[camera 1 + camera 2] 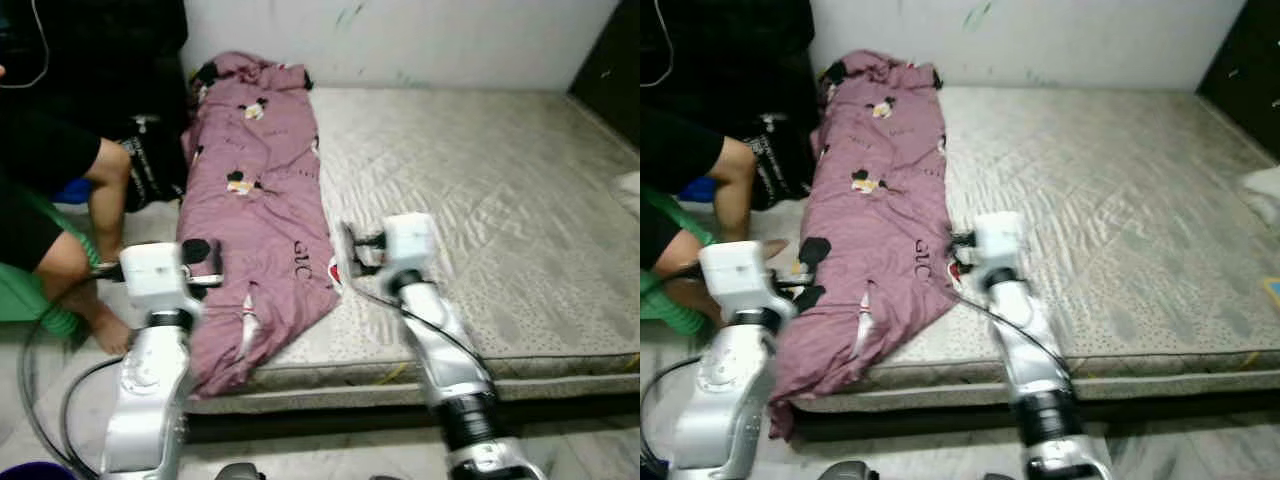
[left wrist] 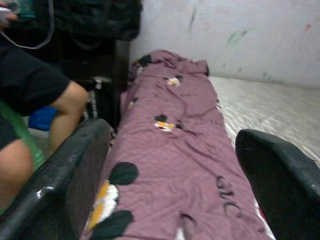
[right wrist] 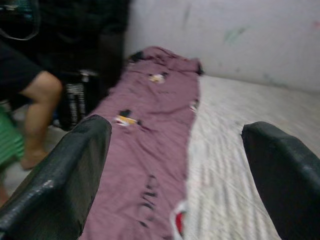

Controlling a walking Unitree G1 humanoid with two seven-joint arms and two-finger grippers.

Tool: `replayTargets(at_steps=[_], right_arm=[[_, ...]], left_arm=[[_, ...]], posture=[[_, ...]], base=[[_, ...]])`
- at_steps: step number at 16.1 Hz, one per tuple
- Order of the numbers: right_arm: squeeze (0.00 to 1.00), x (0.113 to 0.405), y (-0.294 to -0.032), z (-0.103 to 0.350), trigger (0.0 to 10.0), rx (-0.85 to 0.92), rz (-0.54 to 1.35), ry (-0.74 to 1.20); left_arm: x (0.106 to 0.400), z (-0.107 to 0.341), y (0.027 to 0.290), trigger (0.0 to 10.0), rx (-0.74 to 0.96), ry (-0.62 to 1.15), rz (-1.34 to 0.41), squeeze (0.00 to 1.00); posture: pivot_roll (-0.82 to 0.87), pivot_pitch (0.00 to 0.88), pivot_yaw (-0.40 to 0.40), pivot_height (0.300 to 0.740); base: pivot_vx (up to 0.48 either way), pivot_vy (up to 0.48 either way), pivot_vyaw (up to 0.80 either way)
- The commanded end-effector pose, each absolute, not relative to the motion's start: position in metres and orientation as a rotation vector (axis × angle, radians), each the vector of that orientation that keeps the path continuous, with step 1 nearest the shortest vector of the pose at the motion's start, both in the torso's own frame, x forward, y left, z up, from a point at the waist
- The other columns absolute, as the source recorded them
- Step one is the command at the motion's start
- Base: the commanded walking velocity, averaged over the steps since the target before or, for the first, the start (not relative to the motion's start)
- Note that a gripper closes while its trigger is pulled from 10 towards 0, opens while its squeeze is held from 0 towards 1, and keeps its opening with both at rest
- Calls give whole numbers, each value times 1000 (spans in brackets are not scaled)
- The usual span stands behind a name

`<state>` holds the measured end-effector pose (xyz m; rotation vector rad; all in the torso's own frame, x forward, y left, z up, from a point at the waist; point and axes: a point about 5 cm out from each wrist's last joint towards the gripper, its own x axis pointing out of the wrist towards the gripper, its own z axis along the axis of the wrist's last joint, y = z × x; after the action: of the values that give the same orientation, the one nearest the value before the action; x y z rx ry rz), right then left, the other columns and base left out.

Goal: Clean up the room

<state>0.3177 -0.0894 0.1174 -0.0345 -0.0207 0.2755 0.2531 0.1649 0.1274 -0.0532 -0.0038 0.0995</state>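
Left eye view: a mauve blanket [image 1: 258, 215] lies along the mattress [image 1: 480, 210] beside a seated person [image 1: 50, 200]. Left wrist view: left end effector [image 2: 175, 185] spread wide over the blanket. Right wrist view: right end effector [image 3: 175, 180] also wide, above the blanket's edge.

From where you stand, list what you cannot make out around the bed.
- White thing at the mattress's right side: cut off by the head views' edge.
- Lettering on the purple blanket: blurred, too small.
- Person beside the bed: cut off at the left edge.
- Under the blanket: hidden.
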Motion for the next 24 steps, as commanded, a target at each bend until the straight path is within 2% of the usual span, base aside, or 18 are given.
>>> replayTargets(at_steps=[1,11,18,24], right_arm=[[0,321,-101,123,10000,-45,235,-41],[0,326,-103,122,10000,-55,234,-25],[0,326,-104,119,10000,-63,238,-9],[0,327,-102,119,10000,-69,246,-16]], left_arm=[[256,130,156,10000,-74,-9,79,0],[264,134,153,10000,-99,-27,67,0],[262,138,153,10000,-132,-64,47,0],[262,139,153,10000,-139,-73,35,0]], posture=[[44,3,-8,740],[29,24,-23,740],[32,19,-26,740],[37,9,-28,740]], base=[[0,0,0],[0,460,-87],[0,0,-125],[333,0,0]])
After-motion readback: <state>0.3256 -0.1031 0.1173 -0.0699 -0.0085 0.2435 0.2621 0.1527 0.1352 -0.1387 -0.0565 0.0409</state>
